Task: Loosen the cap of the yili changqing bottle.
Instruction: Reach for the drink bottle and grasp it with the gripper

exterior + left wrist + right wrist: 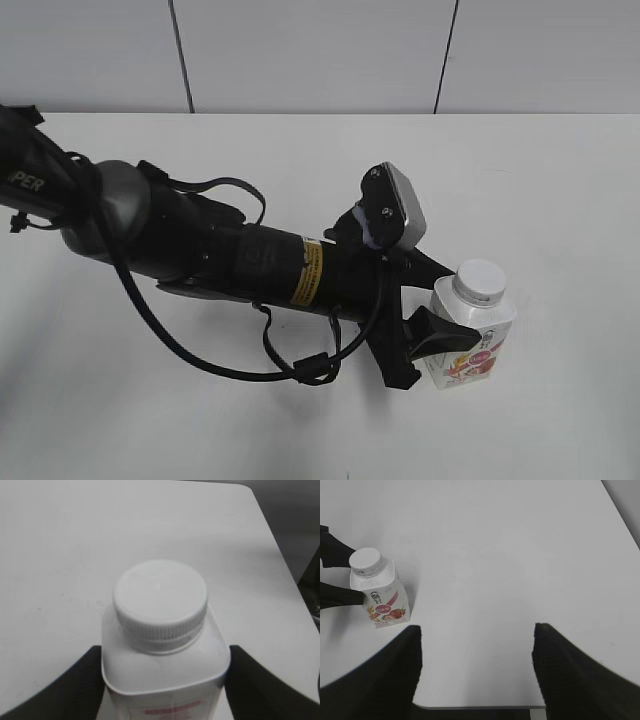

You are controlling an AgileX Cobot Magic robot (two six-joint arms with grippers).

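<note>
The yili changqing bottle (pixel 470 340) stands upright on the white table (pixel 560 190), white with a pink-red fruit label. Its white ribbed cap (pixel 478 281) sits on the neck. My left gripper (pixel 428 300) is shut on the bottle's body, one black finger on each side, just below the shoulders. In the left wrist view the cap (pixel 160 602) and bottle (pixel 165 680) fill the centre between the fingers (pixel 164 680). The right wrist view shows the bottle (pixel 380 597) and cap (pixel 365 560) at far left. My right gripper (pixel 477 655) is open and empty, far from the bottle.
The table's near edge (pixel 480 707) lies under my right gripper. A grey panelled wall (pixel 320 55) stands behind the table. The left arm's black body and cables (pixel 230 260) stretch across the table's left half.
</note>
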